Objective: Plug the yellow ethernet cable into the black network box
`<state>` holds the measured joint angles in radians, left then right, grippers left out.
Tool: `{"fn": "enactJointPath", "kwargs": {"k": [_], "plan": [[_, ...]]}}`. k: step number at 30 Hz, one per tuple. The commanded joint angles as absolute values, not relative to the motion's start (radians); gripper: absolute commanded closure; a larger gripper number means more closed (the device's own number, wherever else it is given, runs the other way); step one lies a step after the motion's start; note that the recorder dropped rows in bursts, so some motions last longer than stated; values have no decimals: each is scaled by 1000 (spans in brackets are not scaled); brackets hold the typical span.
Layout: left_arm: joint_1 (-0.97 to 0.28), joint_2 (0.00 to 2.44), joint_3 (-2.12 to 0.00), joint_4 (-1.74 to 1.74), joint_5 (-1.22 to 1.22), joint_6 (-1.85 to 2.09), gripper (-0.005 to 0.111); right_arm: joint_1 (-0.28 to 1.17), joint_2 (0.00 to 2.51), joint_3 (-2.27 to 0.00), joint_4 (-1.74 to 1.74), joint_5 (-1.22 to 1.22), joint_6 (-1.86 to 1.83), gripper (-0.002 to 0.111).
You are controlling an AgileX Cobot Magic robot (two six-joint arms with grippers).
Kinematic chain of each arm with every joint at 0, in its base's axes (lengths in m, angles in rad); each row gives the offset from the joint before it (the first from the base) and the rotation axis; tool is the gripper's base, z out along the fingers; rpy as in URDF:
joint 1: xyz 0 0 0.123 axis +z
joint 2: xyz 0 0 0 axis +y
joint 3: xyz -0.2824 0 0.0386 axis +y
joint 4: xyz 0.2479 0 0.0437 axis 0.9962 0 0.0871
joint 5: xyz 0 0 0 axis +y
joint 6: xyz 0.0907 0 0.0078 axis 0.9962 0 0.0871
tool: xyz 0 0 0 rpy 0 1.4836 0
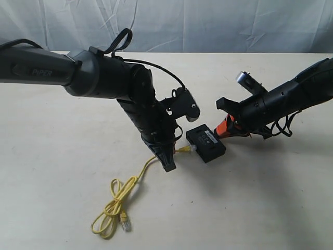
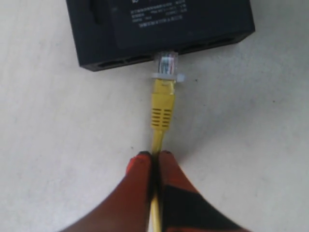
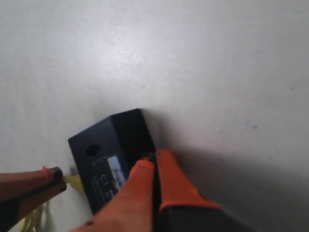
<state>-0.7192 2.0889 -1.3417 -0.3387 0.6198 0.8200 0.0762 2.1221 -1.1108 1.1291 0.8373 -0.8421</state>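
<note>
The black network box (image 1: 206, 141) lies flat on the table between my two grippers. The yellow ethernet cable (image 1: 125, 192) runs from a loose loop near the table front up to the box. Its clear plug (image 2: 165, 63) has its nose in a port on the box's (image 2: 159, 24) side, with most of the clear part still showing. My left gripper (image 2: 153, 155) is shut on the cord just behind the yellow boot (image 2: 162, 108). On the opposite side, my right gripper (image 3: 153, 155) is shut, its orange tips resting against the box's (image 3: 104, 164) edge.
The cable's free end with its second plug (image 1: 125, 225) lies near the table's front edge. A white cloth backdrop (image 1: 208, 21) hangs behind the table. The left arm (image 1: 104, 75) reaches in low over the table's left half.
</note>
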Motion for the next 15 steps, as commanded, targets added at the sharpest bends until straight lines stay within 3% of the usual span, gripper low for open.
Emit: {"fn": "enactJointPath", "kwargs": {"k": [1,15], "plan": [[-719,2088,-1348,-343,606,803,107,73,2122,-1113,1134,862,-837,109],[-719,2088,-1348,-349,634,714,107,73,2116,-1113,1133,861,-814,109]]}}
